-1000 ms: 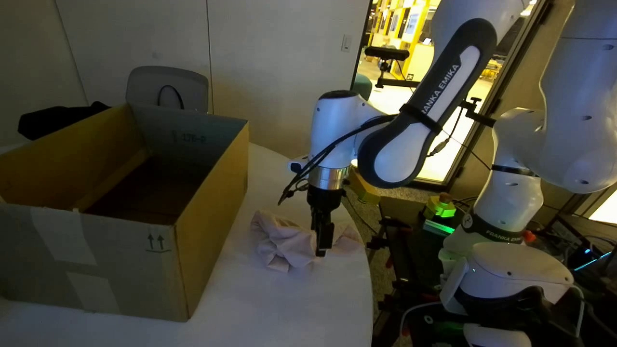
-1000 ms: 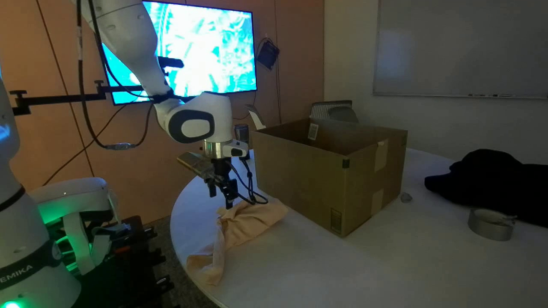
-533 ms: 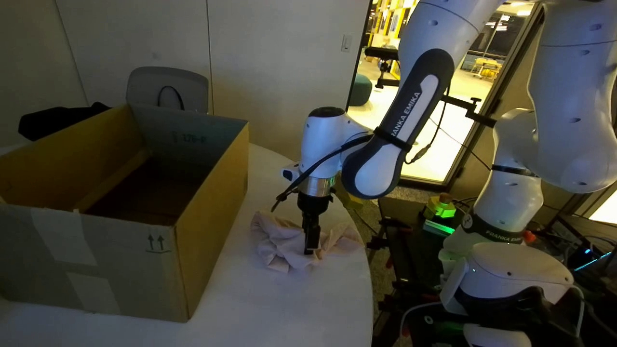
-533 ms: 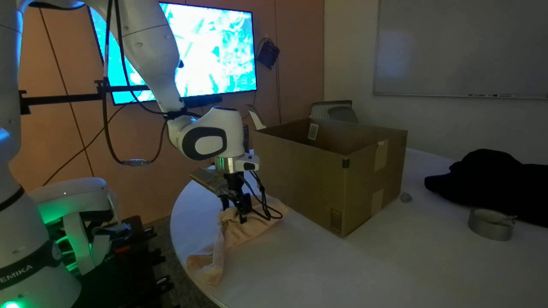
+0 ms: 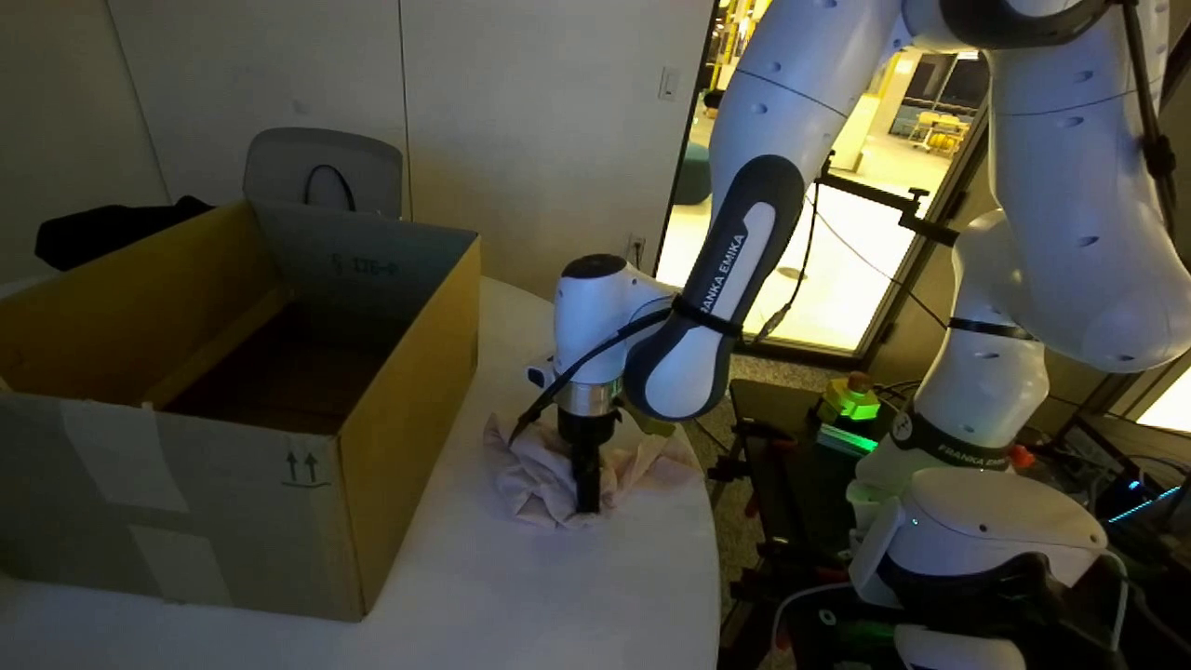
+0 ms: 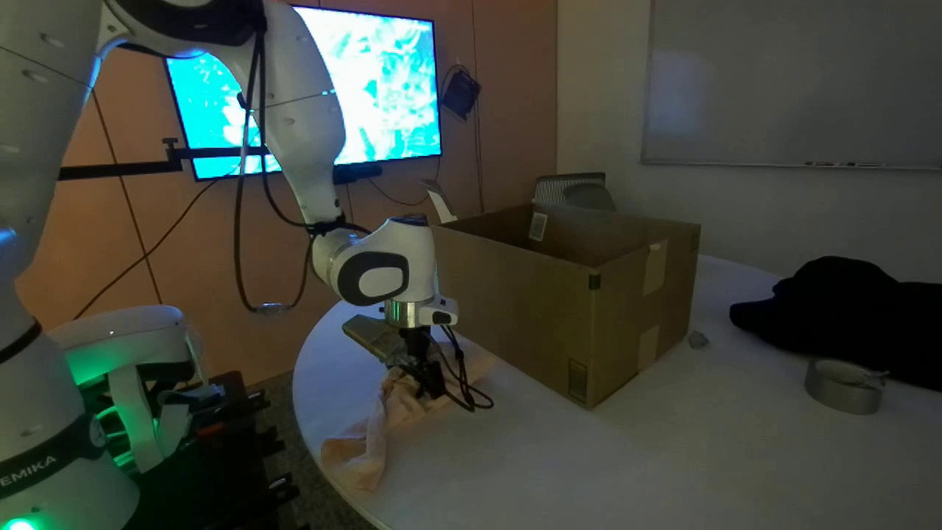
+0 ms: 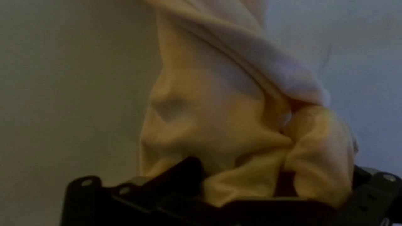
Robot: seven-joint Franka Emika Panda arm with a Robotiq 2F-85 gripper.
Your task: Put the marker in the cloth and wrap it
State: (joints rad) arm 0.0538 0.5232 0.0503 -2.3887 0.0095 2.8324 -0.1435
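Observation:
The pale pink-orange cloth (image 5: 540, 470) lies crumpled on the white table near its edge; it also shows in an exterior view (image 6: 394, 405). In the wrist view the cloth (image 7: 207, 103) is folded and bunched, with a dark gap low in its folds. My gripper (image 5: 587, 507) points down into the cloth, as an exterior view (image 6: 425, 384) also shows. In the wrist view the gripper (image 7: 276, 168) has its fingers spread wide, one on each side of the bunched cloth. The marker does not show; it is hidden or out of view.
A large open cardboard box (image 5: 409, 447) stands close beside the cloth, also in an exterior view (image 6: 515, 309). A roll of tape (image 6: 844, 386), a small grey lump (image 6: 698, 339) and a black garment (image 6: 846, 313) lie beyond it. The table's rounded edge (image 5: 715, 549) is near the cloth.
My gripper has moved down and toward the box, from above the cloth into its folds. The cloth is pressed slightly where the fingers are; the rest of it lies about the same.

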